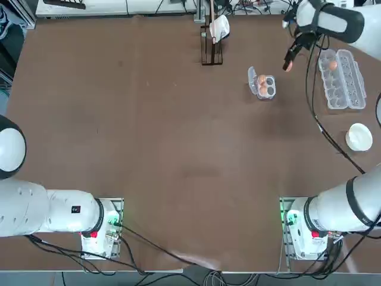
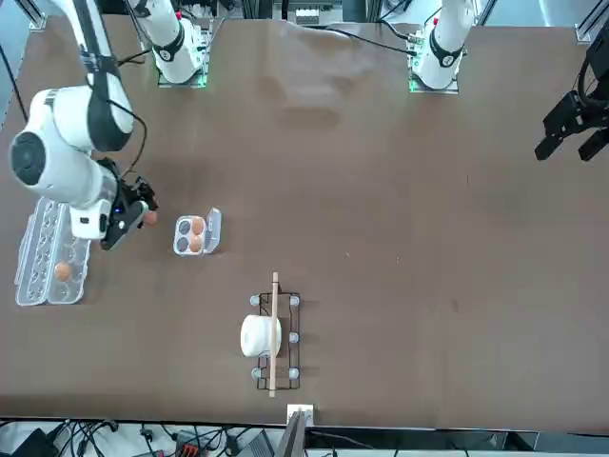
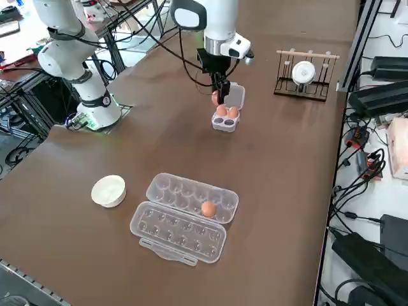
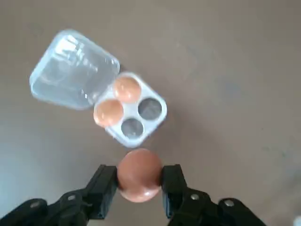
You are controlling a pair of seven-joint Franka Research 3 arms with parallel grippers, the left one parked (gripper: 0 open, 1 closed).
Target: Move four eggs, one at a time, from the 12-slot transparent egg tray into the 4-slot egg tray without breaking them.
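- Near the far right corner of the table, the right pincer (image 4: 139, 181) hangs in the air, closed lightly on one egg (image 4: 139, 174), a finger on each side.
- The 4-slot egg tray (image 4: 135, 117) sits just ahead of the pincer, lid flap open. Two eggs (image 4: 117, 101) fill the cups beside the flap; the two cups on the other side are empty.
- The 12-slot transparent egg tray (image 1: 341, 78) lies open along the right edge, one egg (image 1: 333, 64) left in it. White bowl (image 1: 359, 136) nearer the robot's base.
- Risks, as I judge them: squeeze too hard and the shell cracks; release too high and it drops or bounces out.
- Lowering off-centre could knock the seated eggs or shove the light tray.
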